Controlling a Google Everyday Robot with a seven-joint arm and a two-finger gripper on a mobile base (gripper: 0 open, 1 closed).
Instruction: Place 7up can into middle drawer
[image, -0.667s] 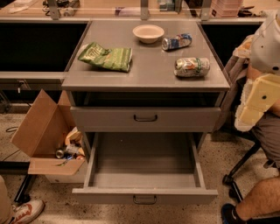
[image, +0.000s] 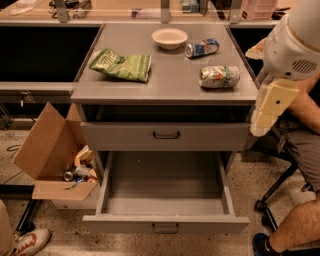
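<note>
7up can (image: 219, 76) lies on its side on the grey cabinet top (image: 170, 80), right of the green chip bag (image: 121, 65); middle drawer (image: 165, 222) stands pulled open below; gripper (image: 270, 107) hangs beside the cabinet's right edge, nothing visibly in it; whether it is released or clenched cannot be told.

You have a speckled floor (image: 45, 220) under everything. Along the far side runs a pale wooden counter (image: 115, 10), with dark bays (image: 45, 55) beneath it. Left of the grey tabletop (image: 165, 85) stands an open cardboard box (image: 42, 145). On the right, a person (image: 300, 145) sits on a wheeled chair (image: 275, 192). Your pincer (image: 269, 107) hangs just beside the tabletop's right edge.
</note>
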